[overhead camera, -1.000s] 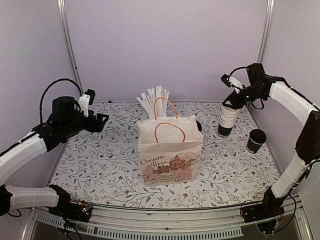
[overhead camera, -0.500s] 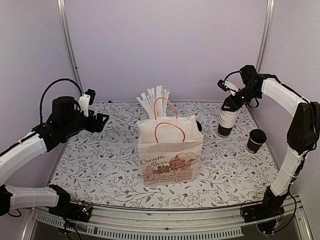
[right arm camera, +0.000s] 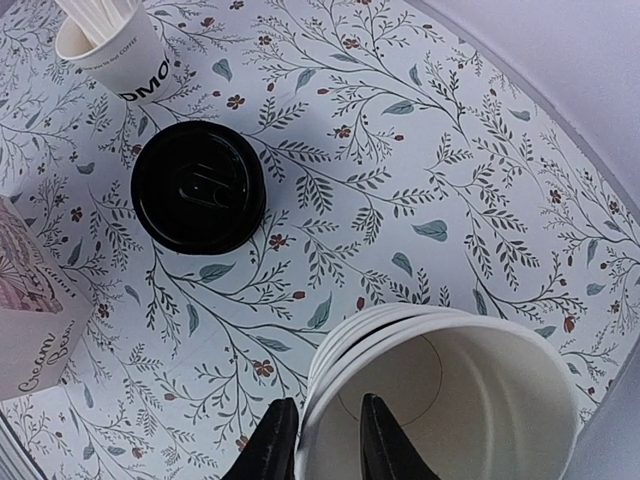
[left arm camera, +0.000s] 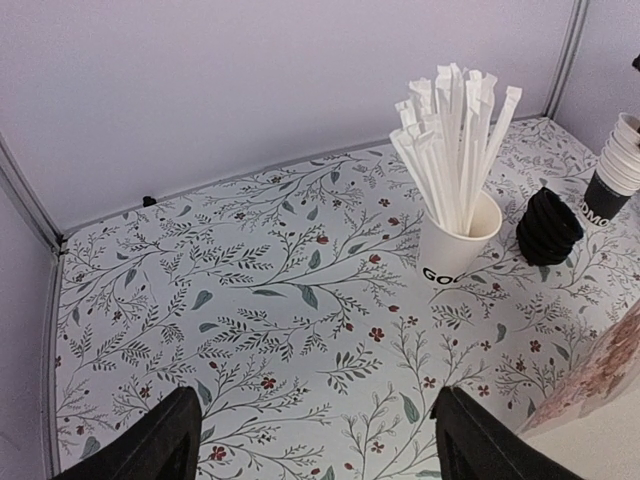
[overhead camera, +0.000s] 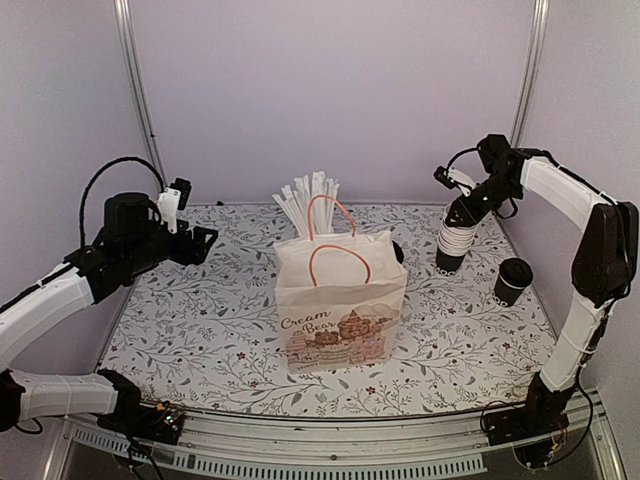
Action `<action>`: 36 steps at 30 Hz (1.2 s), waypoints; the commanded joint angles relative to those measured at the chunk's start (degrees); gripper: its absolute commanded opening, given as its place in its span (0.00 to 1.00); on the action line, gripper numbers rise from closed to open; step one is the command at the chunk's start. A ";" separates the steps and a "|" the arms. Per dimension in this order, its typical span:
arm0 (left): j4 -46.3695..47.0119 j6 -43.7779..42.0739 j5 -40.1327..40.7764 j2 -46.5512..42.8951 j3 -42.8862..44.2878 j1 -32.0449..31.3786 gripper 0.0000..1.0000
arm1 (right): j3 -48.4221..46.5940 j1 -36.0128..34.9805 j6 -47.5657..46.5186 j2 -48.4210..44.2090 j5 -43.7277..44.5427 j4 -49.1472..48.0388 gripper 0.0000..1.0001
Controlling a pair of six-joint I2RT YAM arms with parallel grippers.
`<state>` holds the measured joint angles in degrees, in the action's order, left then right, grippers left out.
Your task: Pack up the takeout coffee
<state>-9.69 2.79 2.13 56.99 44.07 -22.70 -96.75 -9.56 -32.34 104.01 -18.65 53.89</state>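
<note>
The takeout coffee (overhead camera: pixel 513 280), a black cup with a black lid, stands alone at the right of the table; neither wrist view shows it. To its left, my right gripper (overhead camera: pixel 462 212) sits on top of the stack of lidless cups (overhead camera: pixel 456 240). In the right wrist view the right gripper (right arm camera: pixel 330 440) straddles the top cup's white rim (right arm camera: pixel 440 330), one finger inside and one outside, jaws narrow. Whether they pinch the wall is unclear. My left gripper (overhead camera: pixel 200 243) hovers over the far left of the table, and the left gripper (left arm camera: pixel 315 450) is open and empty.
A paper bag (overhead camera: pixel 340 300) with orange handles stands mid-table. Behind it are a white cup of straws (left arm camera: pixel 458 240) and a black ribbed stack of lids (left arm camera: pixel 548 225), which is the round black top (right arm camera: pixel 198 187) in the right wrist view. Walls close off the back and sides.
My right gripper has moved down and settled onto the cup stack, and its jaws have narrowed around the top rim. The left arm has not moved.
</note>
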 commanded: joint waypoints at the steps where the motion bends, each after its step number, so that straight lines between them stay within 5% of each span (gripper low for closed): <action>1: 1.22 -0.68 -0.11 -0.06 -0.22 0.57 0.82 | -1.60 0.18 0.34 0.14 -0.46 1.13 0.23; 17: 1.17 -0.68 -0.28 0.48 -0.13 0.64 0.82 | -2.12 0.16 0.81 -0.97 -0.20 2.36 0.07; 36: 1.06 -0.59 -0.55 1.50 -0.04 0.61 0.82 | -2.61 0.20 0.83 -2.49 0.01 3.46 0.01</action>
<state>-9.72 2.79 1.96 58.06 44.07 -22.70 -97.86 -9.56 -31.97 103.88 -18.52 56.40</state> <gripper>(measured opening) 0.821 0.039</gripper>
